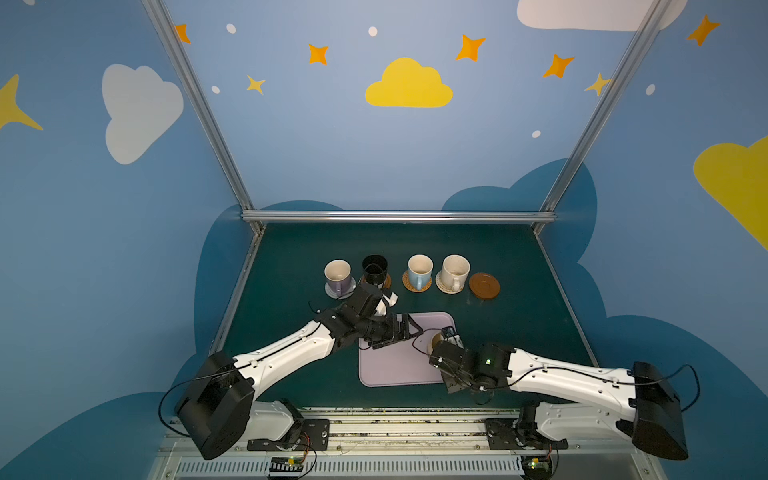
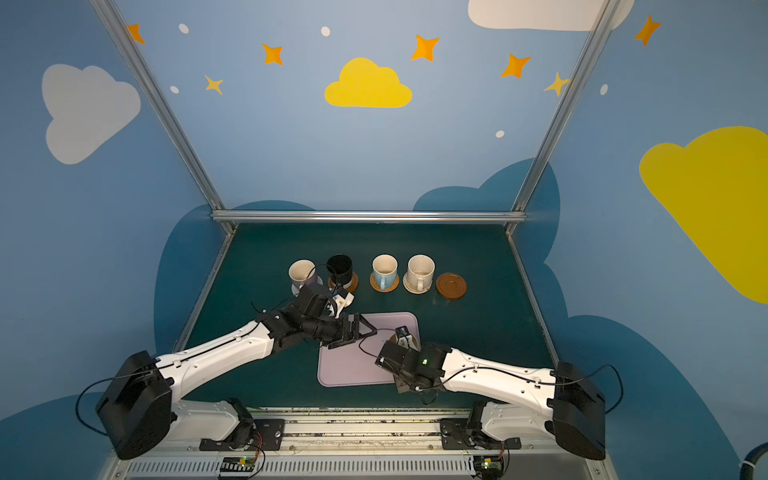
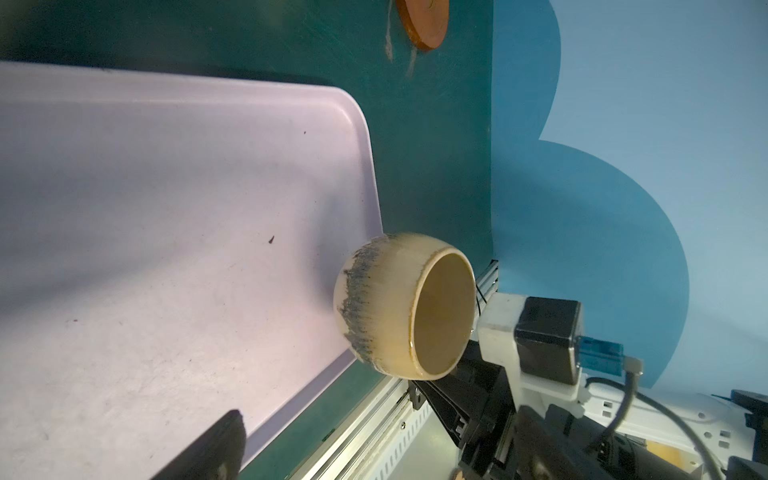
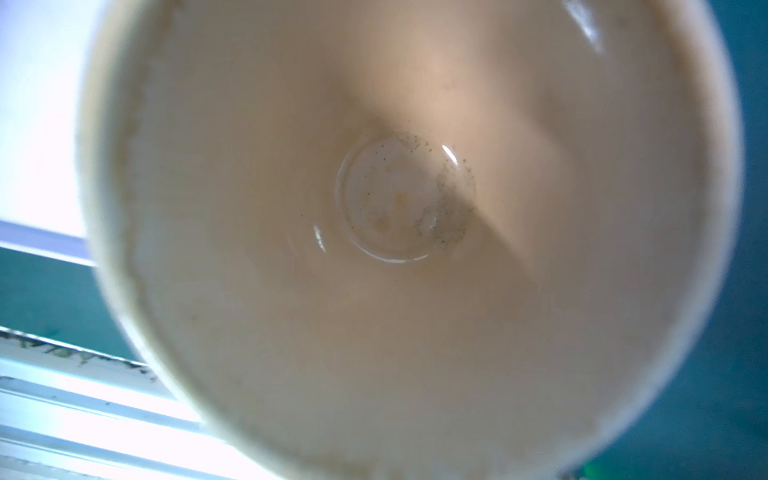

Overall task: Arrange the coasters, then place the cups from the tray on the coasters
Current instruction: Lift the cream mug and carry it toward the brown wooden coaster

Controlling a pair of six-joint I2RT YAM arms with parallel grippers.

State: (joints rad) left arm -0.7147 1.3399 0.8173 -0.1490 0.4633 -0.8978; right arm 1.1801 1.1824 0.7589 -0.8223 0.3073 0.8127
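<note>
The right gripper (image 3: pixel 457 374) pinches the mustard mug (image 3: pixel 390 307) at the lilac tray's (image 1: pixel 390 370) right edge. The left gripper (image 1: pixel 409 332) hangs wide open over the tray.

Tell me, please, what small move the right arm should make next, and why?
Probably lift the mustard mug straight up off the tray: the right gripper seems shut on it, and only the brown coaster is bare.
</note>
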